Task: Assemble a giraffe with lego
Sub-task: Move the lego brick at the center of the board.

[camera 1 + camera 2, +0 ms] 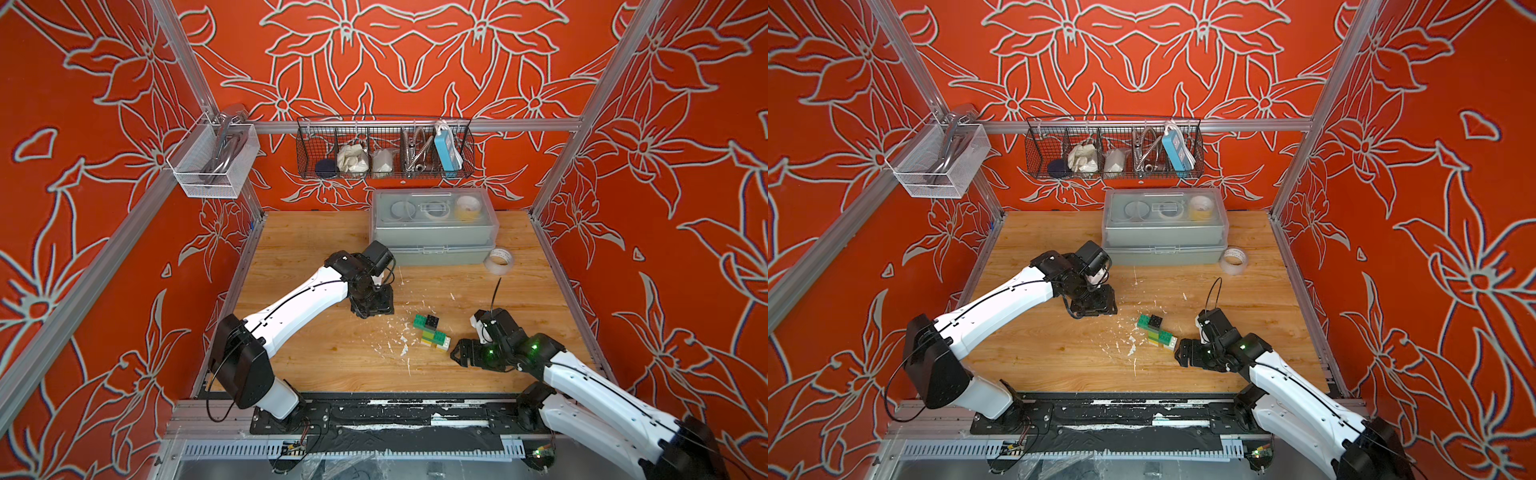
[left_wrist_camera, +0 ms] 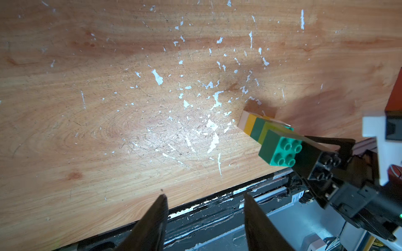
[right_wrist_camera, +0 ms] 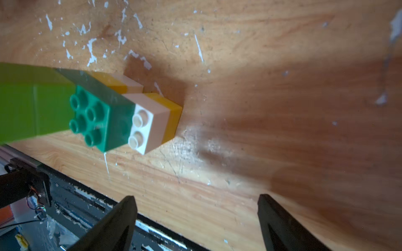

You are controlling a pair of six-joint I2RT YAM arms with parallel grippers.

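Where the wooden worktop is flecked with white scuffs, the giraffe stands on its white and yellow legs, between the two arms and nearer the front edge than the back. Its dark green body carries a lime green neck, and on top sits the dark green head with the black cap covering one half of it. The right gripper hangs low just beside the legs without touching them; its jaws are spread wide with only bare wood between them. The left gripper points down at the worktop, apart from the figure, off to the left and a little further back, its jaws parted less widely and likewise holding nothing. Further back a roll of clear tape lies beside a grey lidded box, and a wire basket hangs on the red wall.
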